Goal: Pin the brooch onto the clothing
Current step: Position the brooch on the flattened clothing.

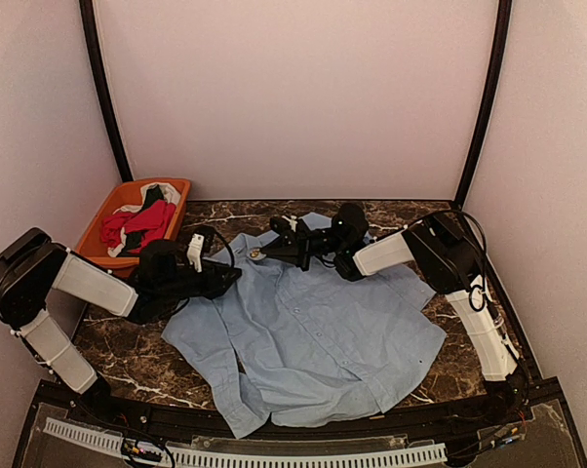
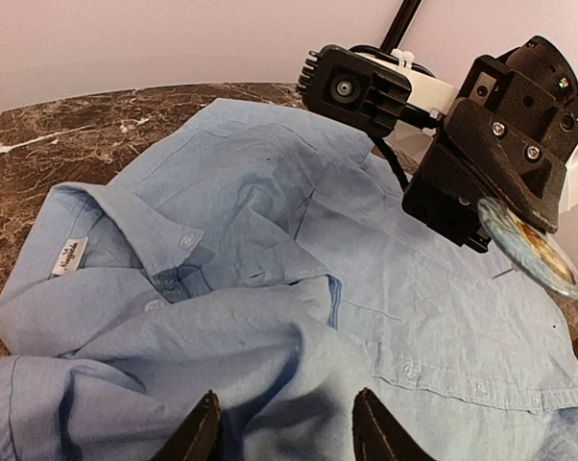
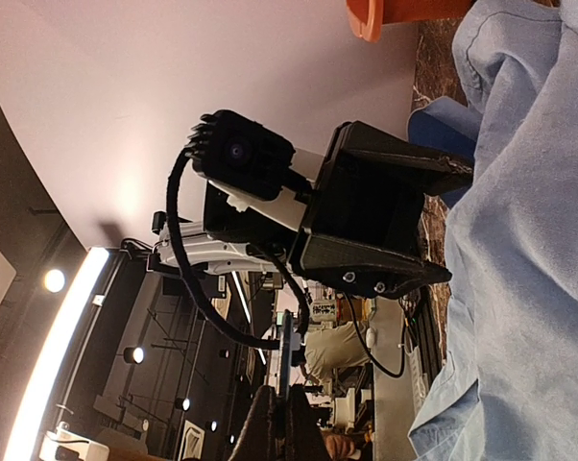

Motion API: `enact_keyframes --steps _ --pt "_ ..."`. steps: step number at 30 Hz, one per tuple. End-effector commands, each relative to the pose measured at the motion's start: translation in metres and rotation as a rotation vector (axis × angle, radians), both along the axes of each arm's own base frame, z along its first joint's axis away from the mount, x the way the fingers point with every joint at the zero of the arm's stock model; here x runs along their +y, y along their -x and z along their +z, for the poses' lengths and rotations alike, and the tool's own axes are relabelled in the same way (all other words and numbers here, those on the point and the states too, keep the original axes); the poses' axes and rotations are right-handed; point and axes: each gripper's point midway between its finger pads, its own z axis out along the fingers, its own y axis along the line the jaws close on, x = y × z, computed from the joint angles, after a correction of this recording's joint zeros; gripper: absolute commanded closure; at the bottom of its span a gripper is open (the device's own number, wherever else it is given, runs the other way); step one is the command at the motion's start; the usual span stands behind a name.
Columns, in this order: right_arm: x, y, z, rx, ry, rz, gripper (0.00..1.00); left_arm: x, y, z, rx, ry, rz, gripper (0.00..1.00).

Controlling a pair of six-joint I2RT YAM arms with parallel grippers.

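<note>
The light blue shirt (image 1: 313, 331) lies spread on the marble table, collar toward the back. My left gripper (image 1: 233, 276) is at the shirt's left shoulder. In the left wrist view its fingers (image 2: 201, 437) stand partly apart with a raised fold of the shirt (image 2: 279, 384) showing between them. My right gripper (image 1: 267, 253) hovers by the collar, shut on the brooch (image 1: 256, 254). The brooch is a round disc in the left wrist view (image 2: 531, 245), held just above the shirt front. In the right wrist view the gripper (image 3: 282, 403) holds it edge-on (image 3: 287, 355).
An orange basket (image 1: 97, 226) stands at the back left with red, black and white garments (image 1: 137, 224) in it. Dark marble table (image 1: 128, 356) shows around the shirt. Walls close in the back and both sides.
</note>
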Motion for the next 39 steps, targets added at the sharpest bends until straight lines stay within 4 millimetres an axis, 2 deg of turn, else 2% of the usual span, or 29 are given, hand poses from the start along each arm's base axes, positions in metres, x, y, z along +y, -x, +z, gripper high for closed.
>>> enact_keyframes --steps 1,8,12,19,26,39 --pt "0.0 0.003 -0.003 -0.02 -0.01 0.015 1.0 -0.011 -0.004 0.017 -0.041 0.046 -0.066 0.54" --pt "-0.001 0.004 -0.005 -0.016 -0.005 0.018 1.0 -0.034 -0.003 0.001 0.055 0.108 -0.203 0.54" --pt "-0.001 0.005 -0.006 -0.017 -0.003 0.024 1.0 -0.037 0.0 -0.007 0.095 0.123 -0.219 0.61" --pt "0.001 0.002 -0.009 -0.014 0.0 0.024 1.0 -0.032 0.005 0.009 0.052 0.161 -0.202 0.77" --pt "0.005 0.004 -0.014 -0.009 0.007 0.04 1.0 -0.034 0.013 0.021 0.023 0.205 -0.237 0.98" --pt "0.007 0.004 -0.021 0.031 0.004 0.036 1.0 -0.037 0.018 0.029 0.015 0.254 -0.268 0.99"
